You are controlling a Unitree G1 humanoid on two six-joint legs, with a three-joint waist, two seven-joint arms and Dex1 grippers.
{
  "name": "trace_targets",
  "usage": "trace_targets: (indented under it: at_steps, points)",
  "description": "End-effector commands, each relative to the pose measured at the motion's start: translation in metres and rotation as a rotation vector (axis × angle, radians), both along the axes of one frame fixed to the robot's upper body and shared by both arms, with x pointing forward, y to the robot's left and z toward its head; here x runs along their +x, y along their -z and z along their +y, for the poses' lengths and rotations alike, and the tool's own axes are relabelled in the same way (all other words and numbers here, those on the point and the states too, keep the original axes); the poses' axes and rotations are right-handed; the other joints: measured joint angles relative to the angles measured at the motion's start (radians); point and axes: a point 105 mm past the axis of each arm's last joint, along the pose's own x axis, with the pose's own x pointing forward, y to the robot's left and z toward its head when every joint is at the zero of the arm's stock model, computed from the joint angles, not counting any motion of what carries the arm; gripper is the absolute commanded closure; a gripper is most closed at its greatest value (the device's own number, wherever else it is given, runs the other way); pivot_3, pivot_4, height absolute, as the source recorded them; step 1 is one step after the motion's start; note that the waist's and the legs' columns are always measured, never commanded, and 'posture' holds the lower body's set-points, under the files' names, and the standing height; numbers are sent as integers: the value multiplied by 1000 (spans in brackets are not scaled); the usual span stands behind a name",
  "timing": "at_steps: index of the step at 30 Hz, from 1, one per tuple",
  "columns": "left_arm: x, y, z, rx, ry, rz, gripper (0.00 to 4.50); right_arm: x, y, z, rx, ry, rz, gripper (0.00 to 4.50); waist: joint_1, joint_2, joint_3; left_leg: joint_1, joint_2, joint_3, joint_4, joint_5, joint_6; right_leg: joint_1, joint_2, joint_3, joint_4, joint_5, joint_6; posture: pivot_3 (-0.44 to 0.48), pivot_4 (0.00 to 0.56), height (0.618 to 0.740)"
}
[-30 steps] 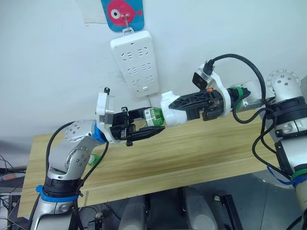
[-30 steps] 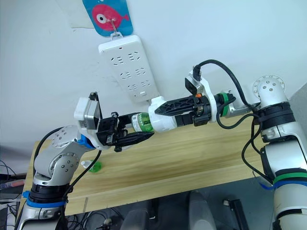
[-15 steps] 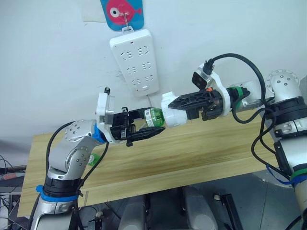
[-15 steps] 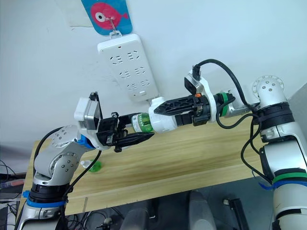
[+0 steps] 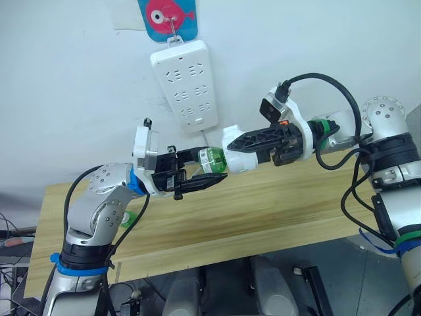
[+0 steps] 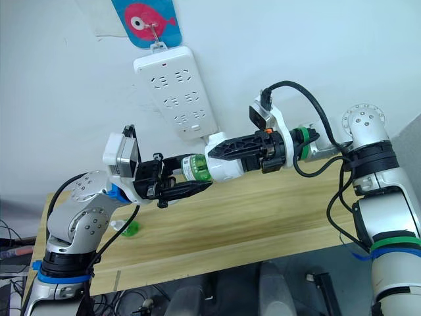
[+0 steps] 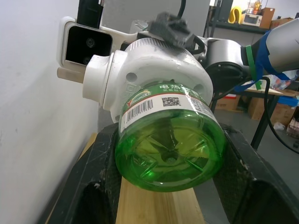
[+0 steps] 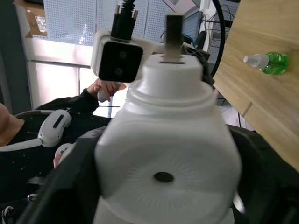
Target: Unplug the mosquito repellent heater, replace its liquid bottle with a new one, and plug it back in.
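The mosquito repellent heater (image 5: pixel 238 141), a rounded white unit, is held in the air in front of the wall with my right gripper (image 5: pixel 240 150) shut on it. Its prong (image 8: pixel 174 31) and round vent hole (image 8: pixel 163 177) show in the right wrist view. A green liquid bottle (image 5: pixel 212 160) sticks out of the heater's end, and my left gripper (image 5: pixel 210 167) is shut on it, one black finger (image 7: pixel 88 186) on each side. Another green bottle (image 5: pixel 129 217) with a white top lies on the wooden table (image 5: pixel 296 197) under my left arm.
A long white power strip (image 5: pixel 185 82) hangs on the wall from a hook with a fish picture (image 5: pixel 170 16), just above the heater. In the right wrist view a person (image 8: pixel 28 126) sits behind me, holding a controller.
My right wrist has shifted slightly to the left. My right gripper has closed a little; the left grip and the bottle are as before.
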Motion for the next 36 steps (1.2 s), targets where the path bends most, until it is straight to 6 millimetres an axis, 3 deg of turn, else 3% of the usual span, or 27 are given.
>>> trace_targets:
  at_steps: [1, 36]
  points:
    - [-6, -9, -5, -11, 30, -55, 2231, -9, -15, 2, 64, -51, -37, 1492, 0, 0, 0, 0, 0, 0, 0, 0, 0, 0, 0, 0, 0, 0, 0, -166, 313, 734]
    - [-4, -5, -4, 15, 32, -27, 2231, -12, -25, 3, 110, -70, -55, 1492, 0, 0, 0, 0, 0, 1, 1, 0, 0, -1, 1, -1, 2, 0, 0, -174, 301, 734]
